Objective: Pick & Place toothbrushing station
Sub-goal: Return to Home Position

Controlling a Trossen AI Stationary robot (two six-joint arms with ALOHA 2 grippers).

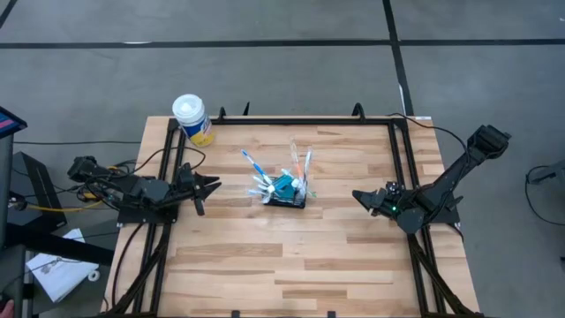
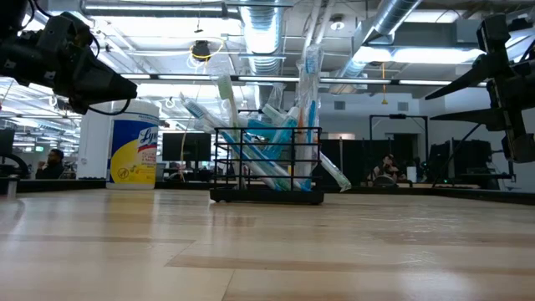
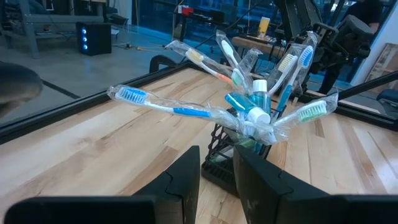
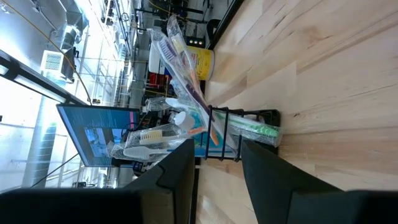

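The toothbrushing station point(image 1: 284, 191) is a small black wire-mesh basket standing on its base in the middle of the wooden table. Wrapped blue, white and orange toothbrushes and teal tubes stick up out of it and fan outward point(image 3: 249, 112) point(image 4: 186, 118) point(image 2: 267, 163). My left gripper point(image 1: 212, 185) is open and empty, above the table to the left of the basket, pointing at it point(image 3: 217, 180). My right gripper point(image 1: 360, 198) is open and empty to the right of the basket, pointing at it point(image 4: 217, 180).
A white-lidded round canister with a yellow label point(image 1: 193, 119) stands at the table's far left corner. A black frame rail point(image 1: 305, 121) runs along the table's far edge and sides. Bare wood point(image 1: 291, 256) lies between the basket and the near edge.
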